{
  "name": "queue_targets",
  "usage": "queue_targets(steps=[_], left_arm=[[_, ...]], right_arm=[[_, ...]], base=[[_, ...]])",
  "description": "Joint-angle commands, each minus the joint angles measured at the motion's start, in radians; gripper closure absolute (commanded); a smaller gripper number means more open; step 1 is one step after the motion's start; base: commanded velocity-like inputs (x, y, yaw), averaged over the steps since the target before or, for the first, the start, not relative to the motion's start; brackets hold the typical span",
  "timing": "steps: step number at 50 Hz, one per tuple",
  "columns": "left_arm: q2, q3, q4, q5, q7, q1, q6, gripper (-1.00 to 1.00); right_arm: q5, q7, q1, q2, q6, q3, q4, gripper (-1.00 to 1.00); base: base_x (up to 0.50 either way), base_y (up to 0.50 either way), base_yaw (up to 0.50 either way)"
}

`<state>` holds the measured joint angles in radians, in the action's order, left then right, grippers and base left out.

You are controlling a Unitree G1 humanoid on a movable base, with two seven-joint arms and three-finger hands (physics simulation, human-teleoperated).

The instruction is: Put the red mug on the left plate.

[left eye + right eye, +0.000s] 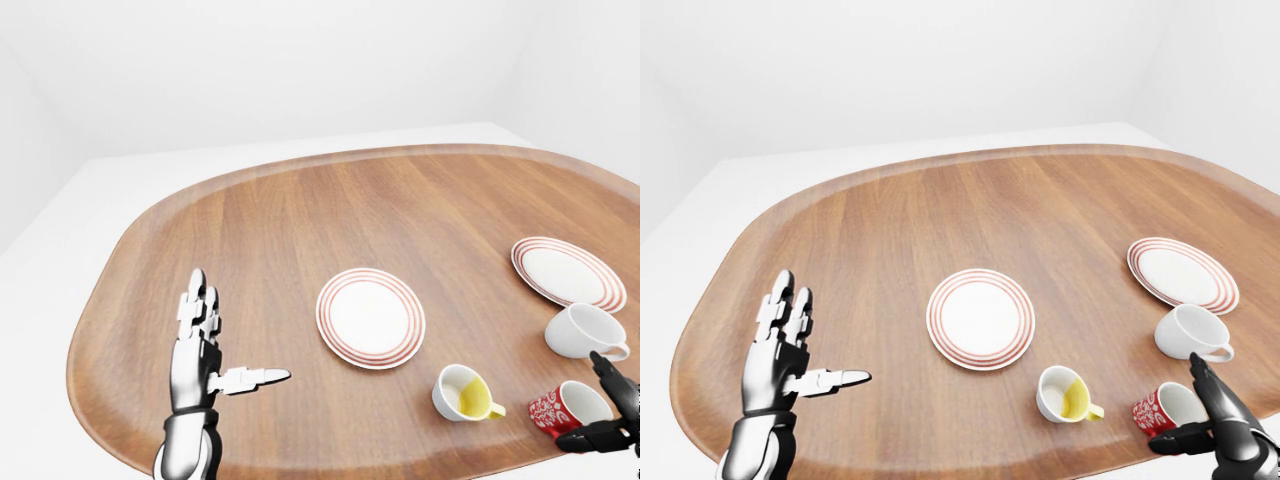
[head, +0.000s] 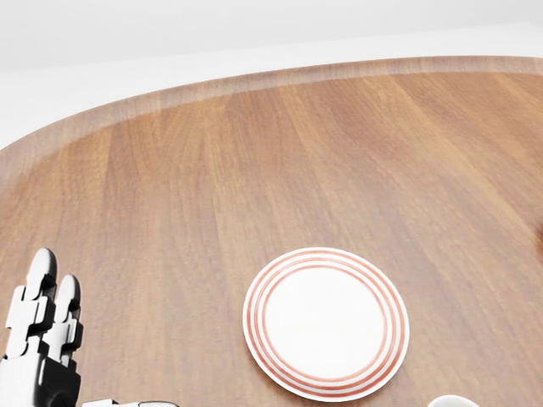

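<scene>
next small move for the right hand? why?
Probably close the right hand round the red mug. In the right-eye view its dark open fingers stand about the mug, which stands upright near the table edge, and no grip shows yet. The left plate is bare, and the left hand hangs open, away from everything.
</scene>
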<state>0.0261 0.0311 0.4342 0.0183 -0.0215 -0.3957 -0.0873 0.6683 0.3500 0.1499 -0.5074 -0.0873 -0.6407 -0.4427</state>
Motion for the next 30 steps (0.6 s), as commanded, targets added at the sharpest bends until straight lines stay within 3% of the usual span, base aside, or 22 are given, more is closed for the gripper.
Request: queue_targets(steps=[1,17,30], left_arm=[[0.001,-0.002,-0.001,-0.005,0.003,0.001,0.000,-1.00],[-0.002,-0.009,-0.002,-0.008,0.009,0.005,0.000,-1.00],[-0.005,-0.012,-0.001,-0.011,0.013,0.008,0.000,-1.00]], right_arm=[[-0.008,0.016,-0.027,-0.028,0.000,0.059,-0.080,-1.00],[-0.058,-0.128,-0.045,-0.064,0.000,0.056,-0.145,-1.00],[-0.106,-0.192,-0.079,-0.094,0.000,0.123,-0.271,-1.00]], base=[[0.00,0.00,0.00],[0.00,0.00,0.00],[0.00,0.00,0.00]])
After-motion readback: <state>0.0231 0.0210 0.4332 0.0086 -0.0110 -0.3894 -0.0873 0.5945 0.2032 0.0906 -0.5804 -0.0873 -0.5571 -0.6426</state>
